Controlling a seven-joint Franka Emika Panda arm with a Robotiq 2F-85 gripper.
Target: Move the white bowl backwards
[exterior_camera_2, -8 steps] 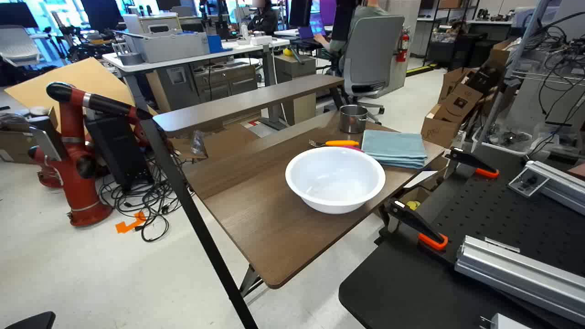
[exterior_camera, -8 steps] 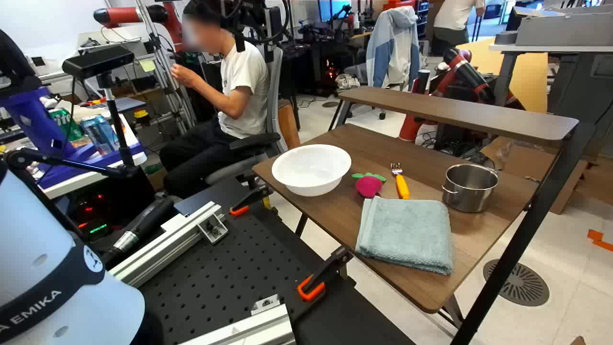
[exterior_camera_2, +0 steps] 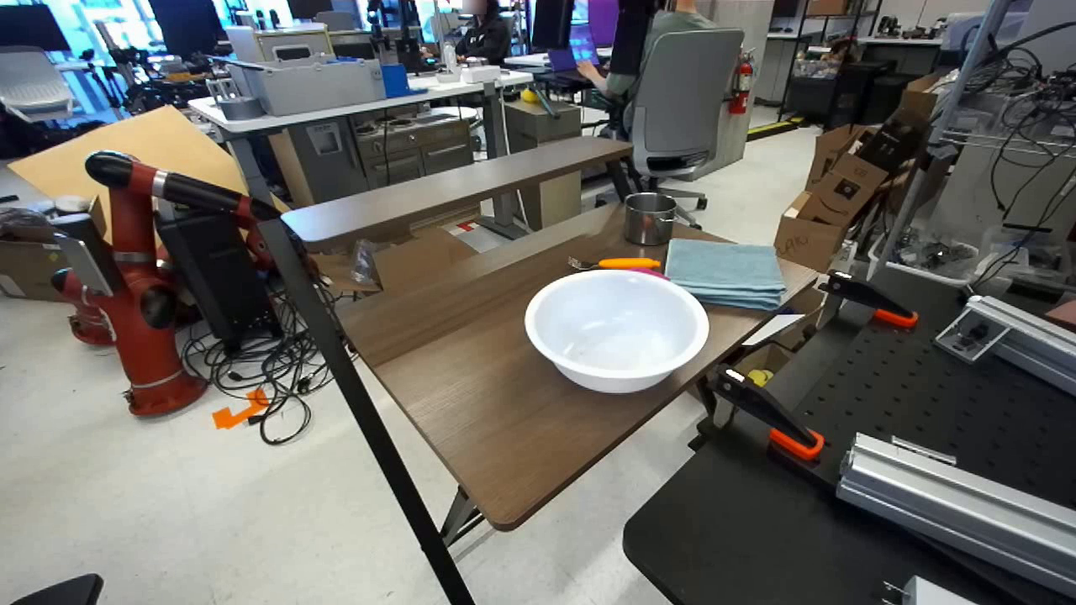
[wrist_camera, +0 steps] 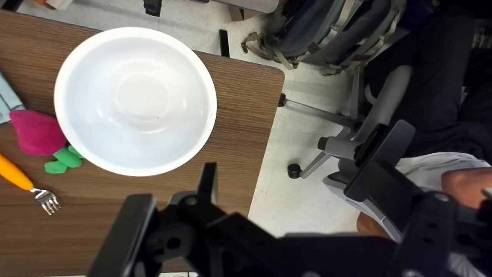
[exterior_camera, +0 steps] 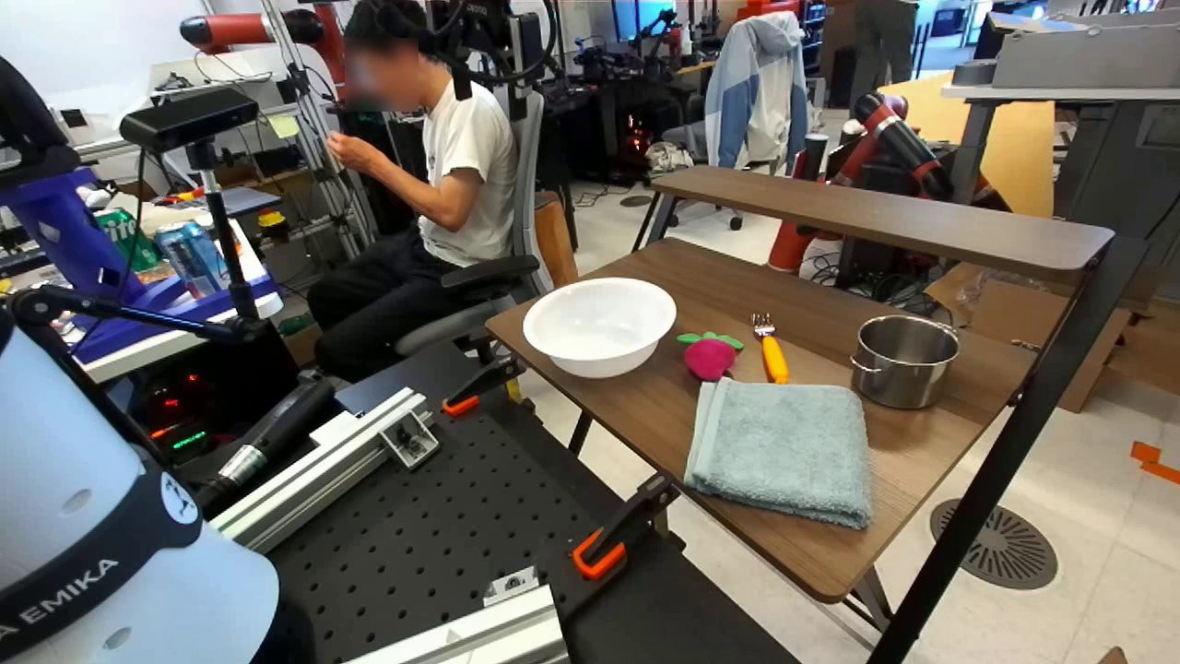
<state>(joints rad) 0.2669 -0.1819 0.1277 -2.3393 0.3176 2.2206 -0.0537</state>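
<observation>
The white bowl (exterior_camera: 599, 327) stands upright on the brown table, near its edge, in an exterior view. It also shows in the wrist view, where its inside looks empty apart from a tiny speck. In the wrist view the bowl (wrist_camera: 135, 102) is seen from above, at upper left. My gripper (wrist_camera: 348, 188) shows along the bottom of the wrist view with its fingers spread wide and nothing between them. Its left finger is below and right of the bowl's rim in that picture, apart from it. The gripper is partly in view at the top of both exterior views.
A pink and green toy (wrist_camera: 40, 132) lies against or very near the bowl. An orange-handled fork (exterior_camera: 772, 355), a folded blue towel (exterior_camera: 784, 452) and a metal pot (exterior_camera: 905, 361) are on the table. A raised shelf (exterior_camera: 885, 217) spans its far side. A seated person (exterior_camera: 466, 175) is nearby.
The bowl and the other table objects have not moved. The visible arm base is unchanged. The seated person shifts slightly, and the standing person at the back has moved.
</observation>
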